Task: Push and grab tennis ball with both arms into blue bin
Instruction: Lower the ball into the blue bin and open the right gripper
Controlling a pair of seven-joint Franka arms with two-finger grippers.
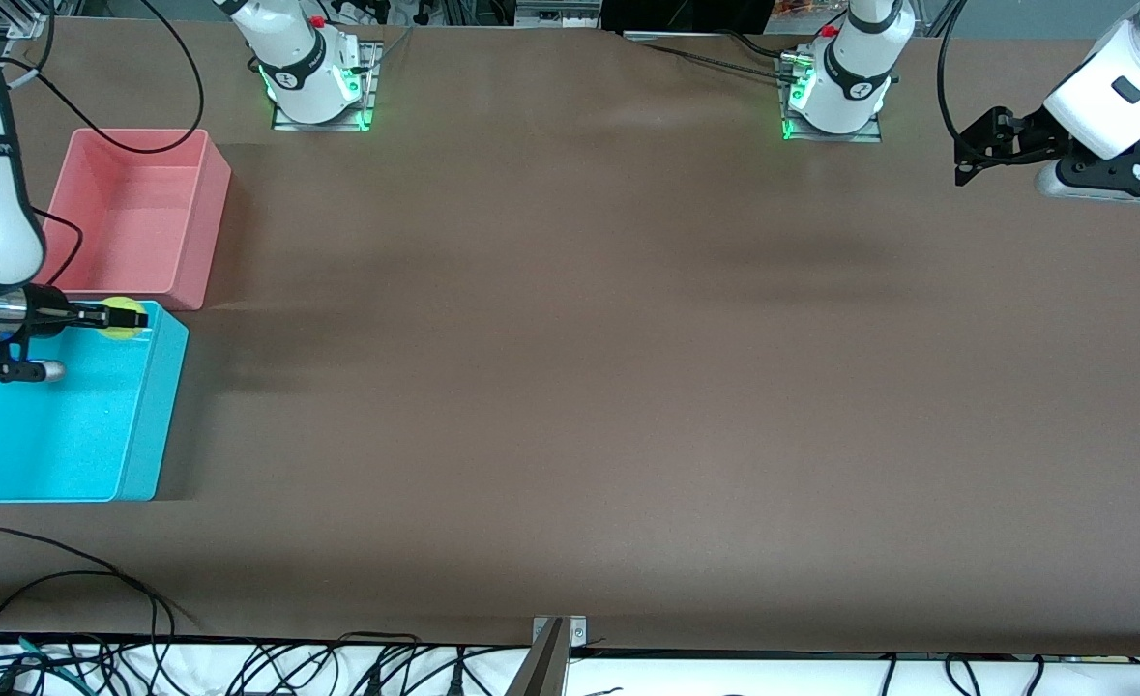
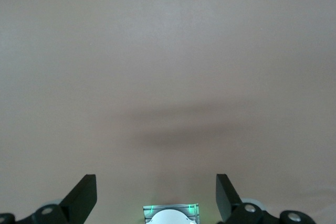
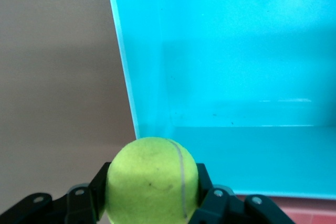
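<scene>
My right gripper (image 1: pixel 110 316) is shut on the yellow-green tennis ball (image 1: pixel 126 318) and holds it over the corner of the blue bin (image 1: pixel 9 449) that lies next to the pink tub. In the right wrist view the tennis ball (image 3: pixel 153 182) sits between the black fingers (image 3: pixel 210 190), above the blue bin's wall (image 3: pixel 136 77). My left gripper (image 1: pixel 966 155) waits, open and empty, up over the left arm's end of the table. In the left wrist view its fingers (image 2: pixel 84 198) stand wide apart over bare table.
A pink tub (image 1: pixel 197 251) stands beside the blue bin, farther from the front camera. Black cables (image 1: pixel 96 580) lie along the table's near edge. The arm bases (image 1: pixel 318 87) stand along the table's top edge.
</scene>
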